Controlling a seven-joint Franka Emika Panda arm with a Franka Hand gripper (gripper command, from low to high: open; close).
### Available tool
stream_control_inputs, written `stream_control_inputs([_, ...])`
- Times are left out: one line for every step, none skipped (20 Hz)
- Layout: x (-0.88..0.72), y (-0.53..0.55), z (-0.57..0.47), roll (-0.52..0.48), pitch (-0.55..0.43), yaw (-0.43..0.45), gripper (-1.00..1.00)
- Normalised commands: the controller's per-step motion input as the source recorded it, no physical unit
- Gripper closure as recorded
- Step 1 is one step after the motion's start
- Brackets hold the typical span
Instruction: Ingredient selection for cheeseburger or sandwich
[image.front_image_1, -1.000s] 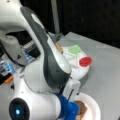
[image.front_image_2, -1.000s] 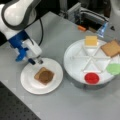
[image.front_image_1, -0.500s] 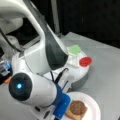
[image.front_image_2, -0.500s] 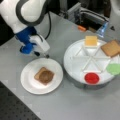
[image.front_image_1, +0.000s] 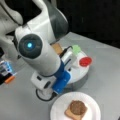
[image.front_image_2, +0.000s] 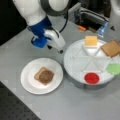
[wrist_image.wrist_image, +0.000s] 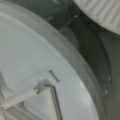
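A tan toast slice (image.front_image_2: 40, 73) lies on the white plate (image.front_image_2: 28, 82) with the dark brown patty (image.front_image_2: 46, 77) on top of it; the same stack (image.front_image_1: 76, 110) shows in both front views. On the divided tray (image.front_image_2: 75, 72) rest the yellow-orange cheese square (image.front_image_2: 90, 40) and a second toast slice (image.front_image_2: 111, 48). My gripper (image.front_image_2: 60, 50) hangs just left of the tray's rim, apart from the plate, with nothing seen in it. The wrist view looks down on the tray's rim (wrist_image.wrist_image: 75, 75) and dividers, with the plate's edge (wrist_image.wrist_image: 105, 12) at the top right.
A green leaf piece (image.front_image_2: 113, 68) and a red disc (image.front_image_2: 91, 78) also lie in the tray. Behind the tray stands dark equipment (image.front_image_2: 90, 17) with an orange piece (image.front_image_2: 81, 28). The arm's big white body (image.front_image_1: 37, 52) hides most of the tray in a front view.
The arm has swung from above the plate toward the tray's near rim. The toast and patty on the plate have not moved.
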Motion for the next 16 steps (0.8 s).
stream_control_inputs([-0.52, 0.49, 0.18, -0.468, -0.125, -0.042, -1.0])
stream_control_inputs([-0.5, 0.47, 0.14, -0.452, -0.143, -0.027, -1.0])
stream_control_inputs([-0.5, 0.45, 0.09, -0.43, -0.154, -0.009, -1.0])
stream_control_inputs([-0.48, 0.41, 0.04, -0.394, -0.161, -0.001, -1.0])
stream_control_inputs([-0.47, 0.37, -0.02, -0.365, -0.177, 0.027, -1.0])
stream_control_inputs([-0.47, 0.36, -0.06, -0.342, -0.184, 0.049, -1.0])
stream_control_inputs([-0.47, 0.33, -0.1, -0.319, -0.192, 0.062, -1.0])
stream_control_inputs([-0.44, 0.29, -0.13, -0.291, -0.192, 0.06, -1.0])
stream_control_inputs([-0.42, 0.27, -0.15, -0.275, -0.2, 0.058, -1.0])
stream_control_inputs([-0.38, 0.24, -0.16, -0.254, -0.199, 0.046, -1.0])
stream_control_inputs([-0.35, 0.24, -0.16, -0.242, -0.199, 0.032, -1.0])
stream_control_inputs([-0.31, 0.24, -0.17, -0.235, -0.194, 0.021, -1.0])
stream_control_inputs([-0.28, 0.25, -0.17, -0.232, -0.201, 0.022, -1.0])
stream_control_inputs([-0.26, 0.26, -0.19, -0.224, -0.199, 0.029, -1.0])
stream_control_inputs([-0.24, 0.27, -0.19, -0.216, -0.197, 0.04, -1.0])
stream_control_inputs([-0.23, 0.27, -0.19, -0.205, -0.191, 0.05, -1.0])
